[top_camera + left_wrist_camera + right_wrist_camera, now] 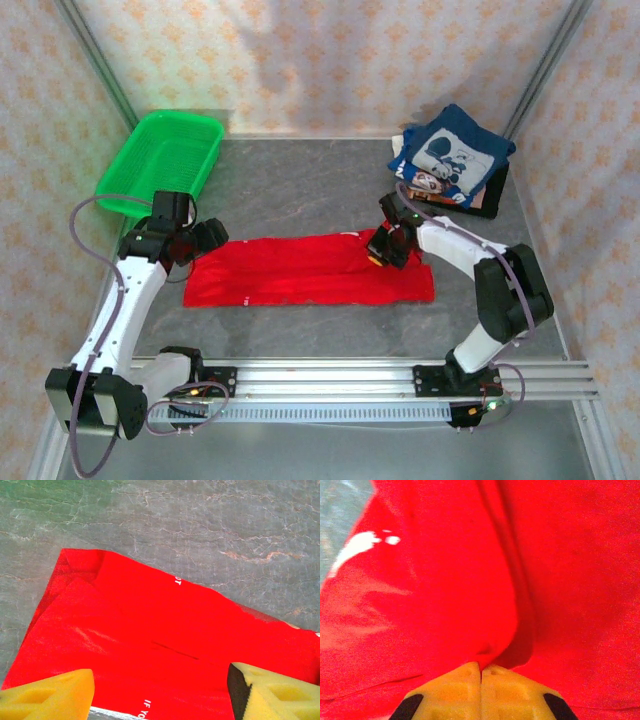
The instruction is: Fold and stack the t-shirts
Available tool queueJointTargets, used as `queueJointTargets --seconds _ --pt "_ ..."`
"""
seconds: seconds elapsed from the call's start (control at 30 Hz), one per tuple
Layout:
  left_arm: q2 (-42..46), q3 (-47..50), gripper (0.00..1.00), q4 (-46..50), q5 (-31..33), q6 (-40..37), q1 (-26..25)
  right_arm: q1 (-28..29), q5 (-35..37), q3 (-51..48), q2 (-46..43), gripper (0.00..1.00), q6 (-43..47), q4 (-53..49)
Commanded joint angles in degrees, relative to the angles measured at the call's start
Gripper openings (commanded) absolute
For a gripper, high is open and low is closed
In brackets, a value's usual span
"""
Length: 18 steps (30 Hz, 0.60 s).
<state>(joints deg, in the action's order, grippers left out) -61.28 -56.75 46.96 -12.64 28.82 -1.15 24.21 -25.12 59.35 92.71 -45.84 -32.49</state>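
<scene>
The red t-shirt lies flat in the middle of the grey worktop, folded into a long band that runs from side to side. Seen from the left wrist, the red t-shirt shows one layer doubled over another near its left end, with bits of white lettering along its edges. At the band's right end, close to its far edge, the right claw is down on the cloth. Its wrist view shows the right claw with its yellow pads pressed together on a raised ridge of the red t-shirt, and creases run away from the pinch. At the shirt's left end the left claw hangs over the corner. From its own camera the left claw is spread wide, one yellow pad to each side, with nothing between them but the cloth below. Beyond the shirt's right end, at the back of the worktop, sits a stack of folded t-shirts, with a navy t-shirt bearing a white cartoon print on top. Beyond the shirt's left end, also at the back, stands a green basket.
</scene>
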Motion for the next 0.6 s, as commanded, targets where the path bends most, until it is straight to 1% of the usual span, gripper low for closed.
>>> queueJointTargets --seconds 0.0,0.23,0.57 --pt "1.07 1.07 0.72 0.62 2.16 -1.0 -0.51 1.2 0.09 3.18 1.83 0.0 0.67 -0.06" --pt "1.25 2.34 0.72 1.07 3.5 -1.04 -0.51 3.04 -1.54 9.6 6.29 0.0 0.76 1.27" --pt "2.36 5.72 0.72 0.85 2.85 -0.67 -0.6 5.13 -3.31 20.37 16.54 0.0 2.86 -0.38"
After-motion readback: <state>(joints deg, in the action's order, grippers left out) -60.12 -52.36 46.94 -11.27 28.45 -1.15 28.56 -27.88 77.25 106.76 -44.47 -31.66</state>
